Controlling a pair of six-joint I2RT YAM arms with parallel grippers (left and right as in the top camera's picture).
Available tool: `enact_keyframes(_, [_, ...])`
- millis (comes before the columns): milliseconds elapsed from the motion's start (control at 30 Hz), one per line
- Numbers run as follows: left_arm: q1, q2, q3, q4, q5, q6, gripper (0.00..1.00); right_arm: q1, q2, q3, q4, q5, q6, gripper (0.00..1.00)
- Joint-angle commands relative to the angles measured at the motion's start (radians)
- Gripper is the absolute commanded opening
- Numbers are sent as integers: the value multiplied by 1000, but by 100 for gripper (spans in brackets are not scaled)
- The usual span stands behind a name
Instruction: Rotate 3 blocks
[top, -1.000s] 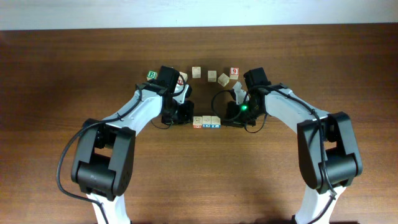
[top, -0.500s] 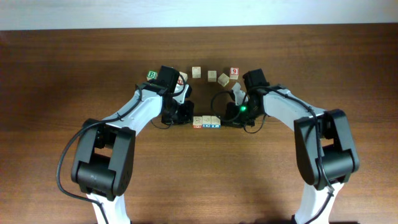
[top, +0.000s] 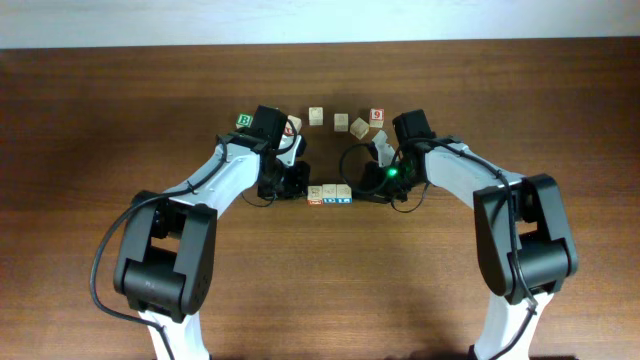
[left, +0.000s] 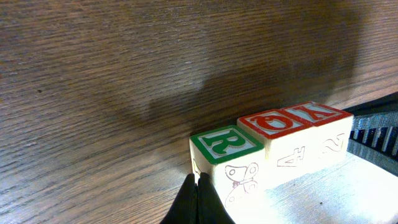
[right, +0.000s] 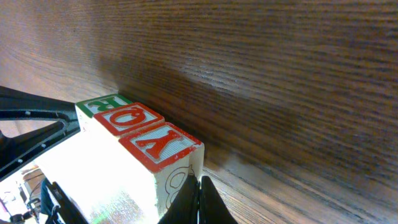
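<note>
Three blocks sit side by side in a row (top: 330, 195) on the table between my two grippers. In the left wrist view their tops read a green R (left: 225, 144), a red O (left: 273, 122) and a red Y (left: 320, 113). My left gripper (left: 197, 186) is shut with nothing in it, its tip against the R block's end face. From the right wrist view the Y block (right: 160, 146) is nearest, followed by the O (right: 128, 118) and the R (right: 101, 104). My right gripper (right: 199, 186) is shut and empty, with its tip at the Y block's end.
Loose cubes lie behind the row: a green B cube (top: 244, 121), a red 9 cube (top: 377, 116) and several plain ones (top: 316, 116) (top: 342, 122) (top: 359, 127). Both arms (top: 230, 170) (top: 460, 170) reach in from the front corners.
The row of three blocks has slid slightly to the left, with both shut grippers staying at its ends.
</note>
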Motion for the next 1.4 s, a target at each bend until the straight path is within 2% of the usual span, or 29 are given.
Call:
enact_keyframes(0, [-6,12,-10,2,34,-6,0,2,-66,-8,2,-71,-13,4])
enact_keyframes(633, [-10,12,-10,6,34,-6,0,138,-66,126,-58,-68,-12,4])
enact_keyframes(1367, [-10,12,-9,21,37,-6,0,187,-66,128,-20,-68,33,4])
